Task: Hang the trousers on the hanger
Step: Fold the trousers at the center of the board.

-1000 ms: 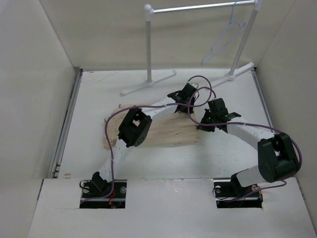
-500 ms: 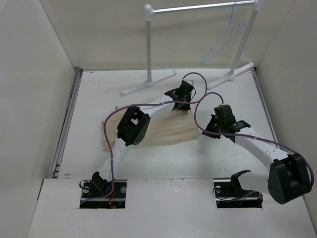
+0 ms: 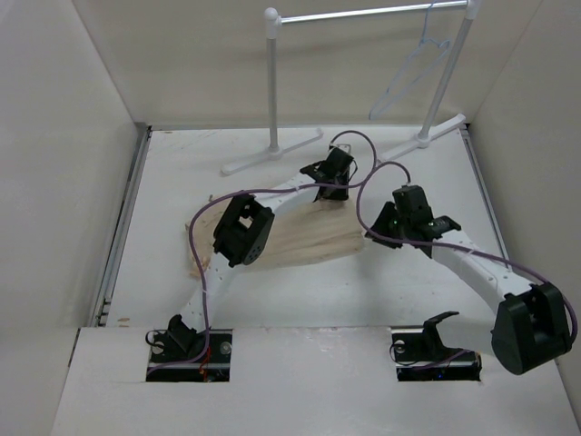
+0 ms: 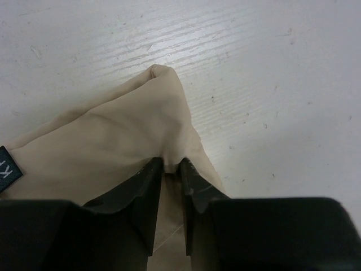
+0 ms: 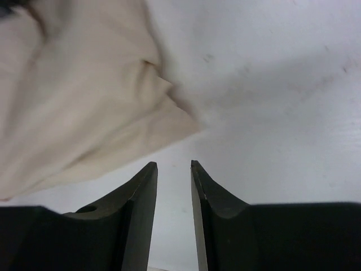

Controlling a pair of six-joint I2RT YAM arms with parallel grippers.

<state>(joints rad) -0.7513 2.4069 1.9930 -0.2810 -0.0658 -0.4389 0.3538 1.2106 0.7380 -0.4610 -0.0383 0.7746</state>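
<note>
The beige trousers (image 3: pixel 309 243) lie folded and wrinkled on the white table (image 3: pixel 418 291), partly under my left arm. My left gripper (image 3: pixel 330 193) is at their far right edge. In the left wrist view it (image 4: pixel 171 164) is shut on a fold of the trousers (image 4: pixel 113 141), near a pointed corner. My right gripper (image 3: pixel 376 232) is just right of the trousers' near right corner. In the right wrist view it (image 5: pixel 173 165) is open a little and empty over bare table, with the trousers (image 5: pixel 79 101) ahead to the left. The pale hanger (image 3: pixel 413 73) hangs on the rail at the back right.
A white tube rack (image 3: pixel 272 82) stands at the back, its feet (image 3: pixel 272 156) on the table behind the trousers. White walls enclose the left, right and back sides. Purple cables (image 3: pixel 363 186) loop above both wrists.
My right arm has kept its gripper beside the trousers, its elbow swinging down and outward. My left gripper has shifted slightly back and left, still holding the cloth.
</note>
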